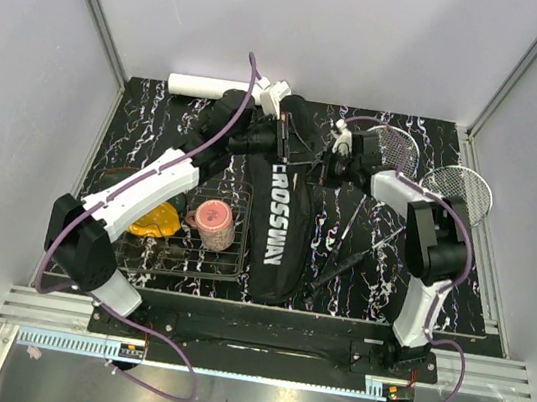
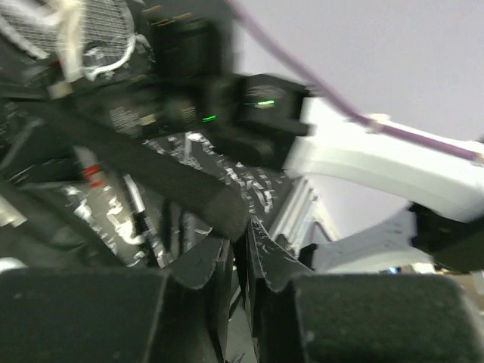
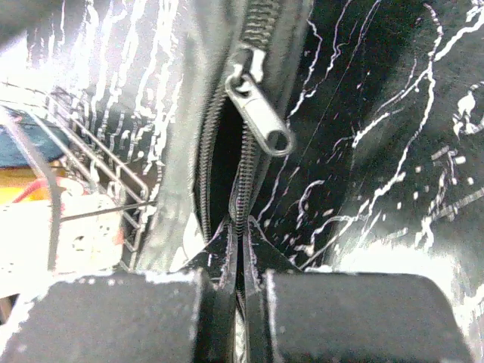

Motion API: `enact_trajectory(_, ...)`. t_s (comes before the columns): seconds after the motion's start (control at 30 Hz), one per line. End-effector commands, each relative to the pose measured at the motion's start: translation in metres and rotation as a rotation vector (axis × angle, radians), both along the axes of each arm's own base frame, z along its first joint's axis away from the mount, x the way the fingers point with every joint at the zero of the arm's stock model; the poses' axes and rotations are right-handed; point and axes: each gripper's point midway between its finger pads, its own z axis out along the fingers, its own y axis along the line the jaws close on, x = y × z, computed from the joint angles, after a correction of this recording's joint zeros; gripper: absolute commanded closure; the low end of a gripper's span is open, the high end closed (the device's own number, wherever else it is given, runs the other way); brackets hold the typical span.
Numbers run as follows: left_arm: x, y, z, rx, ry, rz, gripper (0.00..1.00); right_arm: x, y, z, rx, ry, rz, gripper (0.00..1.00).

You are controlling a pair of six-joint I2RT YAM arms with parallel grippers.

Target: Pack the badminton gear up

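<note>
A black CROSSWAY bag (image 1: pixel 277 212) lies lengthwise on the counter (image 1: pixel 157 134). At the bag's far end the right claw (image 3: pixel 242 234) is pinched tight on its zipper seam, just short of the zipper pull (image 3: pixel 261 113), likely to work it open. The blurred left claw (image 2: pixel 242 249) seems clamped on the bag's fabric, bracing it. Rackets (image 1: pixel 457 189) wait to the bag's right.

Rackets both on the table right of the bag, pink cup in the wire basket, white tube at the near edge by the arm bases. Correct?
Not quite: the white tube lies at the far edge, toward the far left corner, not by the arm bases; the top external view shows it. Rest holds: both rackets right of the bag, pink cup in the wire basket.
</note>
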Motion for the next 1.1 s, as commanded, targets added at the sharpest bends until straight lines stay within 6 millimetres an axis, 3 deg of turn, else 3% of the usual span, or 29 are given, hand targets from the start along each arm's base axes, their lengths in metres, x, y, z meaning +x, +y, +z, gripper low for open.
enact_trajectory(0.0, 0.017, 0.031, -0.018, 0.161, -0.106, 0.181, 0.83, 0.006, -0.026, 0.114, 0.069, -0.151, -0.159, 1.0)
enact_trajectory(0.1, 0.03, 0.046, -0.053, 0.273, -0.096, 0.258, 0.84, -0.009, -0.045, 0.141, 0.103, -0.117, -0.202, 1.0)
enact_trajectory(0.23, 0.033, 0.043, -0.095, 0.322, -0.022, 0.252, 0.86, -0.033, -0.042, 0.167, 0.155, -0.125, -0.163, 1.0)
enact_trajectory(0.3, 0.034, 0.039, -0.105, 0.319, 0.022, 0.246, 0.72, -0.038, -0.041, 0.176, 0.168, -0.136, -0.15, 1.0)
enact_trajectory(0.37, 0.032, 0.033, -0.099, 0.284, 0.015, 0.222, 0.52, -0.038, -0.042, 0.177, 0.162, -0.145, -0.146, 1.0)
enact_trajectory(0.57, 0.022, 0.022, -0.076, 0.23, -0.009, 0.145, 0.21, -0.036, -0.042, 0.177, 0.15, -0.16, -0.128, 1.0)
enact_trajectory(0.7, 0.016, 0.01, -0.065, 0.165, 0.009, 0.088, 0.23, -0.035, -0.041, 0.182, 0.158, -0.163, -0.136, 1.0)
enact_trajectory(0.77, 0.013, 0.003, -0.06, 0.131, -0.001, 0.058, 0.41, -0.034, -0.04, 0.183, 0.17, -0.146, -0.144, 1.0)
enact_trajectory(0.8, 0.012, 0.0, -0.058, 0.12, 0.006, 0.053, 0.64, -0.034, -0.04, 0.184, 0.177, -0.143, -0.147, 1.0)
enact_trajectory(0.83, 0.012, -0.004, -0.062, 0.125, 0.014, 0.048, 0.66, -0.034, -0.039, 0.187, 0.186, -0.143, -0.148, 1.0)
enact_trajectory(0.9, 0.014, -0.008, -0.06, 0.13, 0.008, 0.056, 0.58, -0.034, -0.038, 0.187, 0.199, -0.123, -0.162, 1.0)
enact_trajectory(0.93, 0.016, -0.01, -0.061, 0.138, 0.003, 0.074, 0.43, -0.034, -0.038, 0.189, 0.202, -0.126, -0.166, 1.0)
enact_trajectory(0.97, 0.018, -0.01, -0.061, 0.147, 0.0, 0.091, 0.36, -0.035, -0.037, 0.191, 0.206, -0.128, -0.173, 1.0)
enact_trajectory(1.07, 0.027, -0.01, -0.062, 0.204, -0.021, 0.153, 0.29, -0.036, -0.039, 0.195, 0.206, -0.136, -0.185, 1.0)
